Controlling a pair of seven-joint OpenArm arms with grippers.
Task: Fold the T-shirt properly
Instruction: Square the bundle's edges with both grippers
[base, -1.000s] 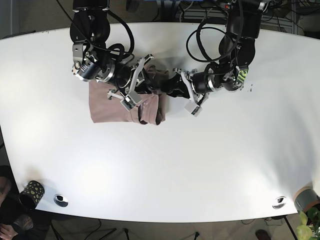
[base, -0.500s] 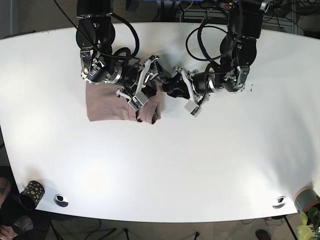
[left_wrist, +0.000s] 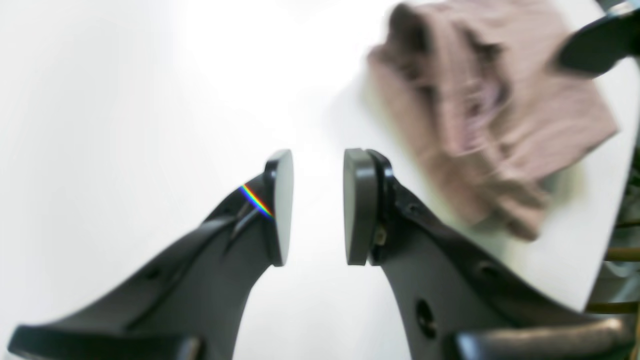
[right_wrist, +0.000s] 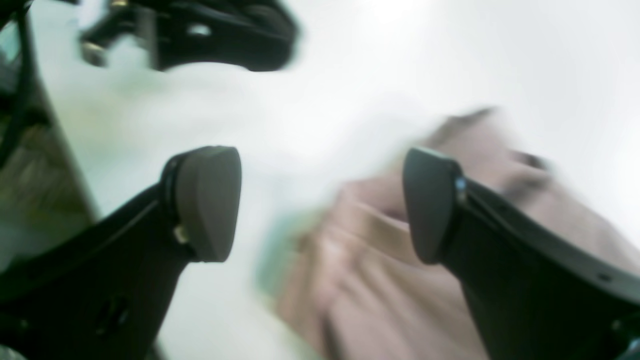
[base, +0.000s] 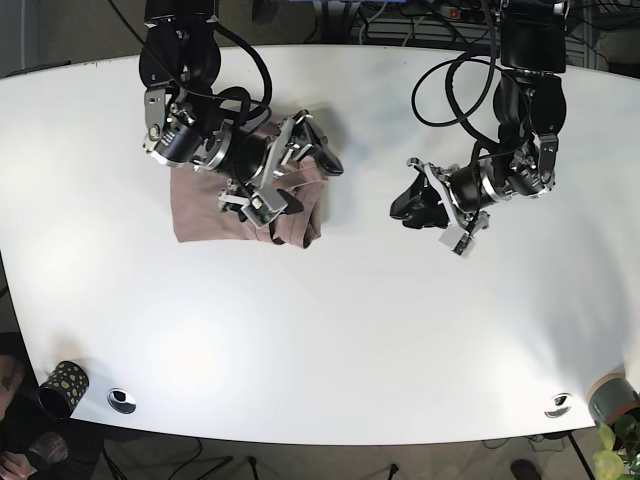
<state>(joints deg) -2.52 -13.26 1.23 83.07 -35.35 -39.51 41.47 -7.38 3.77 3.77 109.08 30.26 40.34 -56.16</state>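
Left wrist view: we see the left gripper with its two dark pads a narrow gap apart and nothing between them, over bare white tabletop. The dusty-pink cotton T-shirt lies well beyond the pads, bunched and creased rather than flat.

Right wrist view: the right gripper has its pads spread wide, with no cloth held. The T-shirt lies directly under and beyond the gap between them; blur hides whether either pad touches the fabric.

Base view: we find the T-shirt as a rough rectangle toward the table's far edge, its edge nearest the left gripper rumpled into a thick roll. The right gripper hangs over that roll; the left gripper stands well apart from the shirt.

Risk, as we judge it: a pinch on the roll could catch several layers, so a lift would drag the stack open. With the left gripper away from the shirt, nothing pins the cloth, and it could slide along the smooth table.
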